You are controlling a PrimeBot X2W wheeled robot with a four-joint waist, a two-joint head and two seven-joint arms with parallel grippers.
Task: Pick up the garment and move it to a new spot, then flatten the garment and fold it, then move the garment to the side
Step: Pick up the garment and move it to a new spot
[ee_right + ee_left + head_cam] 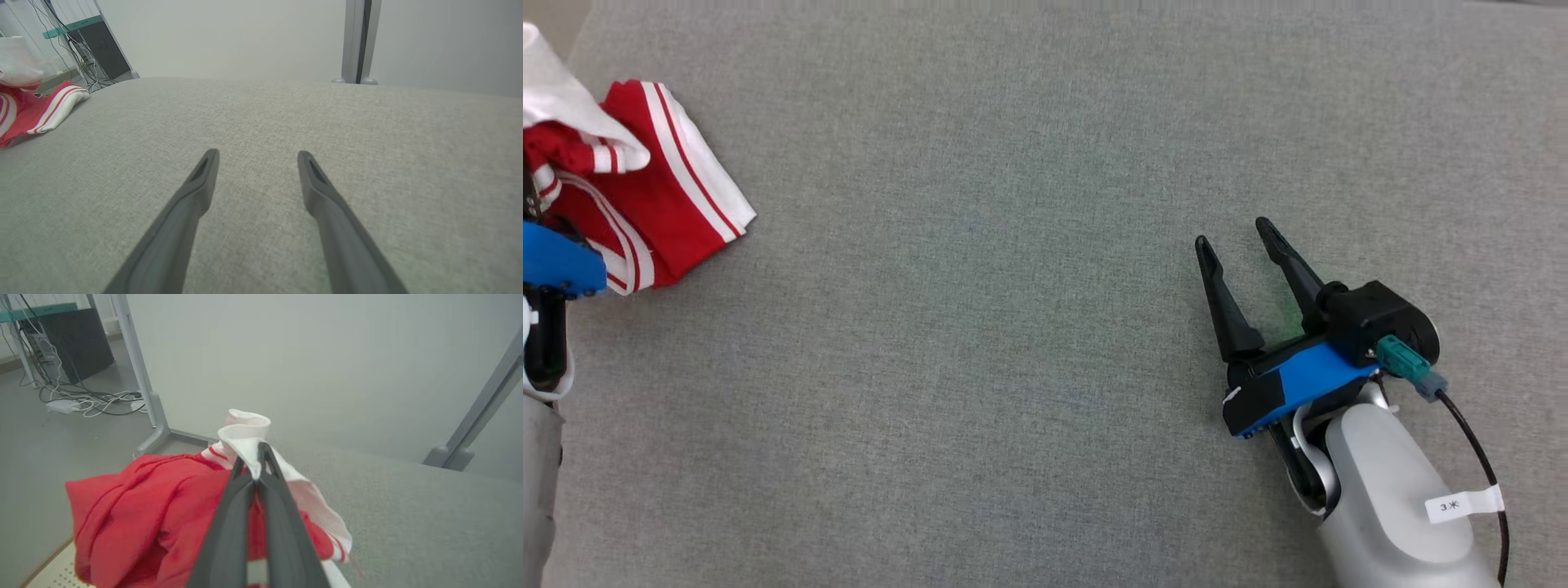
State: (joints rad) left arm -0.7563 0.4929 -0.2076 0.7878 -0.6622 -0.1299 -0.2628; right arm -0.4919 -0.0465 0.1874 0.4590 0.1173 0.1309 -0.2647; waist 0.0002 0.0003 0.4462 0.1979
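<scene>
Red-and-white garment (662,188) bunched at the left of the grey surface (980,327), left hand (258,457) clamped on its white fold; right hand (1232,233) spread wide; forearm tag (1462,504) reads "3" plus an unclear mark.

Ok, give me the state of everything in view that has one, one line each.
garment: crumpled, not yet flattened or folded, at the left edge of the grey surface.
left gripper: shut on a fold of the garment's white fabric.
right gripper: open, holding nothing, above bare grey surface, well apart from the garment.
</scene>
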